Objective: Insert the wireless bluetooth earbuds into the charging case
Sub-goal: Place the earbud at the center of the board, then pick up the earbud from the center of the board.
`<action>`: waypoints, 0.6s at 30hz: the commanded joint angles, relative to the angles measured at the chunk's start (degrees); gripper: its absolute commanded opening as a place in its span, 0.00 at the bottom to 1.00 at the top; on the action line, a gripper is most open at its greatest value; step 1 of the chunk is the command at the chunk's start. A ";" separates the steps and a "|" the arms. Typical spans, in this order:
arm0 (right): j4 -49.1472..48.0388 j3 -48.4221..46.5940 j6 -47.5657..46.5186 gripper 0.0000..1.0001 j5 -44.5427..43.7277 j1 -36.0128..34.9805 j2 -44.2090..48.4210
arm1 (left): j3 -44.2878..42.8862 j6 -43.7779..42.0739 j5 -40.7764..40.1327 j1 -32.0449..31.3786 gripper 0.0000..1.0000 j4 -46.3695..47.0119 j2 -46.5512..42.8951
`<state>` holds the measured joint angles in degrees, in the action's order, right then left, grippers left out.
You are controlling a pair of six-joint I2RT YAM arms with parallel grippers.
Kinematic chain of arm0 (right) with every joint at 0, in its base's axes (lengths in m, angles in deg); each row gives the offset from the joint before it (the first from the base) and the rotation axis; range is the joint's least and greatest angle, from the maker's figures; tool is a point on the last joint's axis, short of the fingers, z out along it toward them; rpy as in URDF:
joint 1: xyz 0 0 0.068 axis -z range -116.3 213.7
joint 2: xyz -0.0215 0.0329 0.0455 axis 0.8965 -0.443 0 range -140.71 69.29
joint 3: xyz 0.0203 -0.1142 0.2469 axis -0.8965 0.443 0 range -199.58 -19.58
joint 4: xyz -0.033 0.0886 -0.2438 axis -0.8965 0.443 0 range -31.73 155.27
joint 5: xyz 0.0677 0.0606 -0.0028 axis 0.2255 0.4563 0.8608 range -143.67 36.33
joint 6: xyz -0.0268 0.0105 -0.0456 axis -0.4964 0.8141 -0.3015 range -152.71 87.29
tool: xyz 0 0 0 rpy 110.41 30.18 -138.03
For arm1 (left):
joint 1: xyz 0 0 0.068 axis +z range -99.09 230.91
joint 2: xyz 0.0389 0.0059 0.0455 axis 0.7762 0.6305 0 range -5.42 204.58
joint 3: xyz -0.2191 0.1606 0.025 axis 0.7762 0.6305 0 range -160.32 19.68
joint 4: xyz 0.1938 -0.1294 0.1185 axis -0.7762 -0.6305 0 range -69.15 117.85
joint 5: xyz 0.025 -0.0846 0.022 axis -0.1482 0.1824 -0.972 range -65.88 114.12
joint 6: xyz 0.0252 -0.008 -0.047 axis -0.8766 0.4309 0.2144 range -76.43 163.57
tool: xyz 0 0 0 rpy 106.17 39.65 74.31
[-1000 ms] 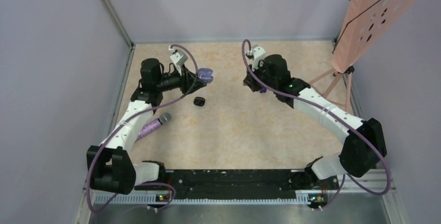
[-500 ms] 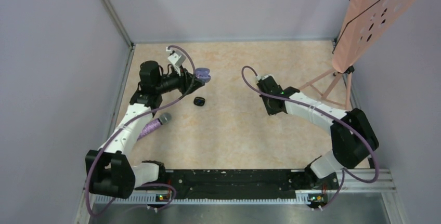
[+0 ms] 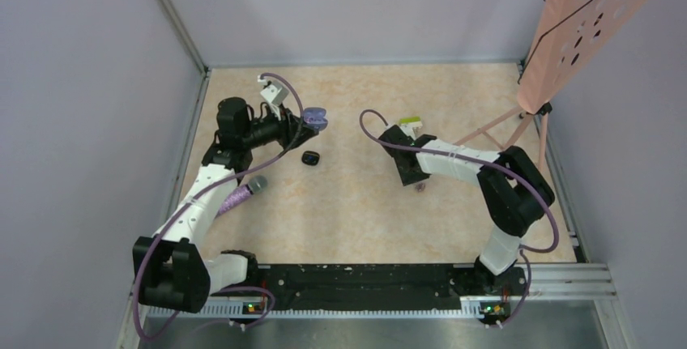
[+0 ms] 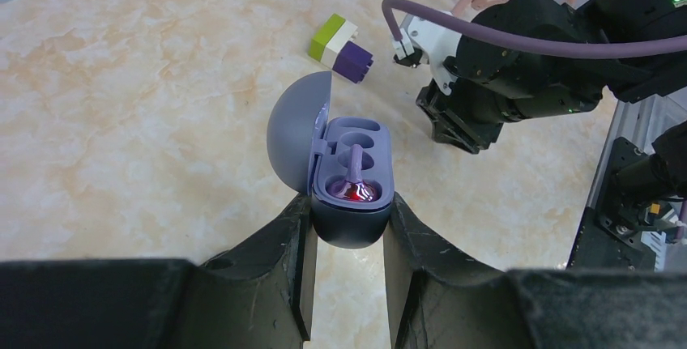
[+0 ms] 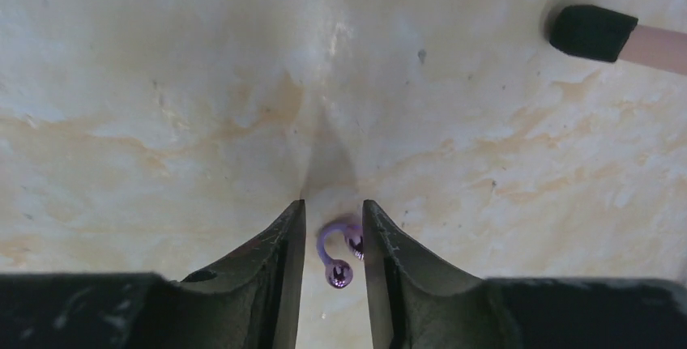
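Right jaws have swung down — narrowly parted, straddling the purple earbud (image 5: 339,272).

On my right wrist camera the purple earbud (image 5: 339,256) sits between the fingers of the right hand (image 5: 334,203), but I can't tell whether either pad touches it, and both fingers run off the bottom edge. From above, that hand's fingers are hidden under its own wrist, and the earbud is only a speck. The black piece (image 3: 309,157) on the table (image 3: 356,219) is a small rounded square. The left hand (image 4: 348,202) pinches the end of the lower shell of the charging case (image 4: 356,142), and red glare washes out the head of the seated earbud (image 4: 355,169). The pink stand (image 3: 583,25) is cut by the top edge.
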<state>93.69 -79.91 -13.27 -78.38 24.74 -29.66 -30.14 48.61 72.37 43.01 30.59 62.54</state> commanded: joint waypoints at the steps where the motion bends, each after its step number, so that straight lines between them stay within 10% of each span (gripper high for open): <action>1: -0.17 -5.76 2.09 0.36 1.65 -0.51 -1.08 | -0.20 0.35 -0.13 0.51 0.00 2.82 -1.88; 6: 1.74 -12.31 -1.97 0.41 8.25 1.59 0.23 | -2.34 -1.36 0.35 0.52 0.00 0.77 -0.71; 10: 3.13 -17.50 -17.53 0.39 35.92 8.28 0.63 | -4.18 -2.44 0.13 0.64 0.00 -1.18 0.05; 14: 7.39 -16.75 -45.68 0.40 58.98 13.75 1.85 | -4.49 -0.08 0.13 1.68 0.00 -0.99 0.06; 18: 24.51 -18.11 -83.78 0.39 63.04 15.31 -0.09 | -5.20 0.55 0.91 2.86 0.00 -1.94 0.24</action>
<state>101.50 -95.89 -55.67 -30.14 39.72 -30.21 -32.48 48.21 72.48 44.76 28.60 62.61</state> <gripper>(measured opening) 0.399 0.356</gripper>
